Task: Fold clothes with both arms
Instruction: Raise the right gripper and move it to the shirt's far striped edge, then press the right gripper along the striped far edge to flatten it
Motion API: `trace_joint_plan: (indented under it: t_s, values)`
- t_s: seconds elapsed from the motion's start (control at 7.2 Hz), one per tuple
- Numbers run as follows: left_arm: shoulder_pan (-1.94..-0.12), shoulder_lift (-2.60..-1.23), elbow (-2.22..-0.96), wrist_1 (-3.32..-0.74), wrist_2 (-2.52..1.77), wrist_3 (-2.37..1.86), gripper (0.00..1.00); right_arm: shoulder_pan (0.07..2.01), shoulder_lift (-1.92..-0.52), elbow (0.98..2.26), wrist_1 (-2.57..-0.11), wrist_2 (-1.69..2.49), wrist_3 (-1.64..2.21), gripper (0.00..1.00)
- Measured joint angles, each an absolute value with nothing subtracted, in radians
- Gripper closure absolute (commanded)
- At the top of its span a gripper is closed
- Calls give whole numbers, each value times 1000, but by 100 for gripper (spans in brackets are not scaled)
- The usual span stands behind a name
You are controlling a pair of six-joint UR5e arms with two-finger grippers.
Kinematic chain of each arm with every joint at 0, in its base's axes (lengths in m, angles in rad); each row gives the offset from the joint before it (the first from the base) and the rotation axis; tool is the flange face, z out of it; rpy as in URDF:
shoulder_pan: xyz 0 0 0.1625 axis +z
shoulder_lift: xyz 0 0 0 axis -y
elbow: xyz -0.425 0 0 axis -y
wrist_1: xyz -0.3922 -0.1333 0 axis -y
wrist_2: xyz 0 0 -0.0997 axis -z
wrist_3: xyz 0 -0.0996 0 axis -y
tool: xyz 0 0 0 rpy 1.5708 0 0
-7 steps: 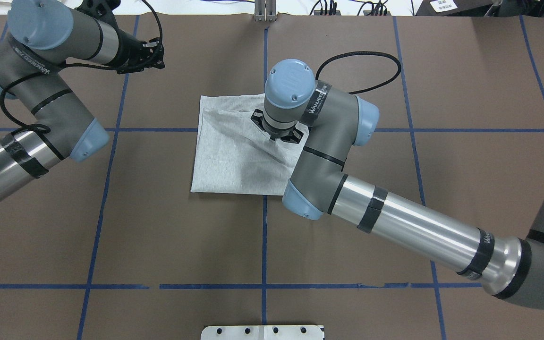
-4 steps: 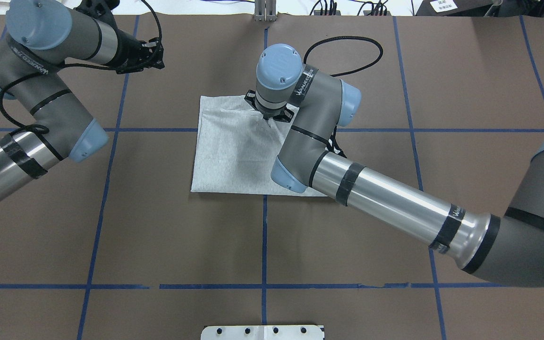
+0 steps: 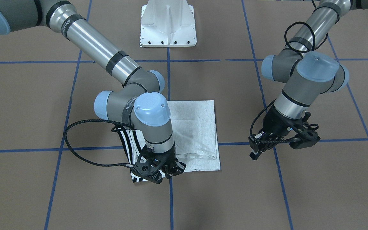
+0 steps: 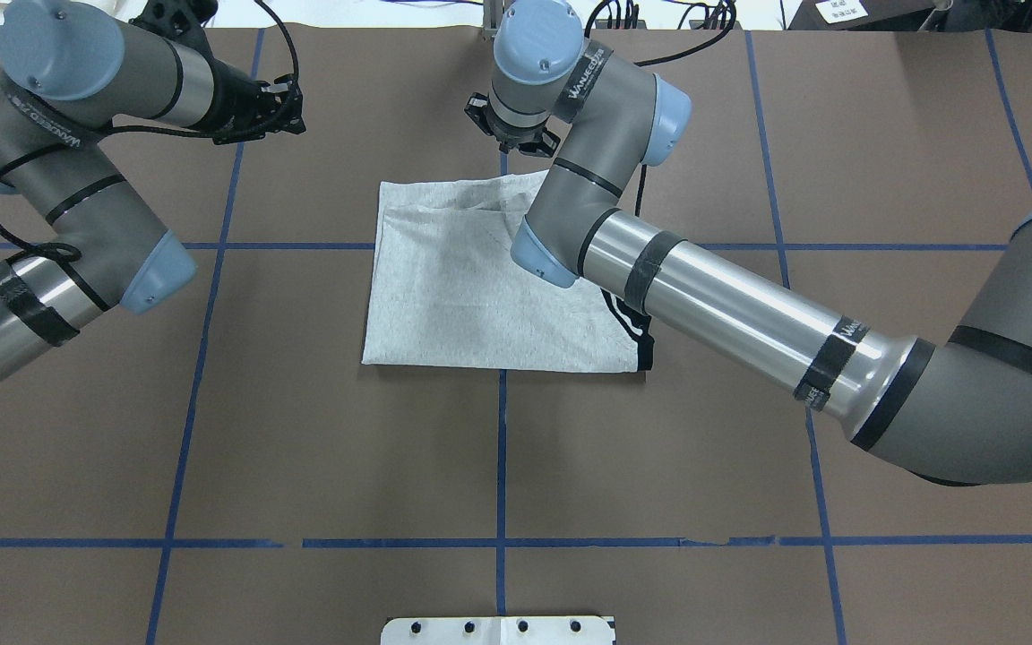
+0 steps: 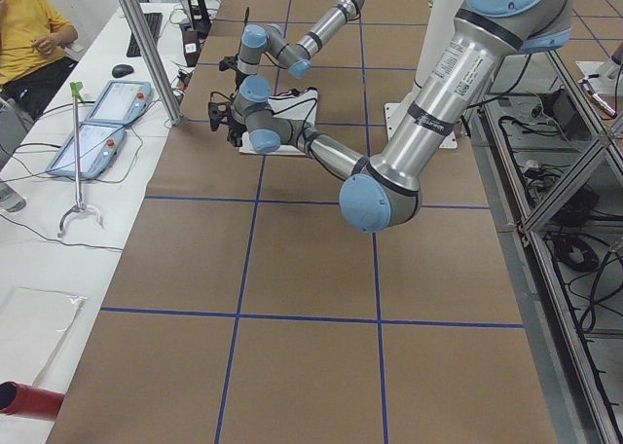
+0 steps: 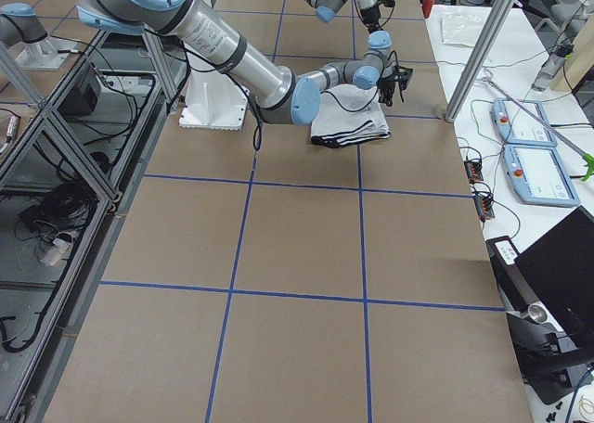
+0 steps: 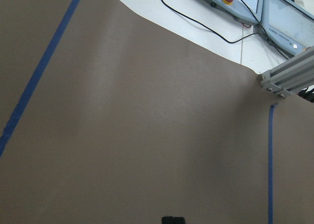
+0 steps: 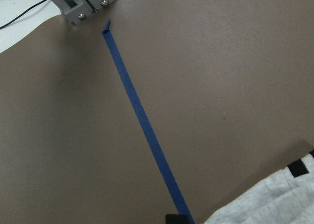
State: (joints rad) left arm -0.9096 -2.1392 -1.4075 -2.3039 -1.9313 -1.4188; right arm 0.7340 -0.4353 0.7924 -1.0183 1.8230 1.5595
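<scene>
shirt (image 4: 462,296): lay folded in a rough rectangle at mid table (image 4: 301,430), grey side up, black stripes (image 4: 641,345) showing at its near-R corner
R gripper (image 4: 516,148): hung just past shirt's far edge, over the centre blue tape (image 4: 502,430) line, not touching cloth; jaws looked closed, nothing in them
L gripper (image 4: 292,100): was well apart from shirt, at table's far-L side, above bare table; jaws looked closed, empty
</scene>
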Motion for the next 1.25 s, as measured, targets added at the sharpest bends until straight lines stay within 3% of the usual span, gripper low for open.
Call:
trace_joint_plan:
  t_s: [0.42,0.56,0.97,1.25]
  values:
    - [-909,-2138,-1408,-2304,-1931,-1418,100,746,-636,1172,-1214,1915,1541,100]
    - [-908,-2138,-1408,-2304,-1931,-1418,100,731,-690,1236,-1237,1924,1540,100]
    - [-908,-2138,-1408,-2305,-1931,-1419,100,669,-741,1254,-1247,1918,1531,100]
    - [-908,-2138,-1408,-2305,-1931,-1419,100,666,-675,1136,-1239,1877,1507,100]
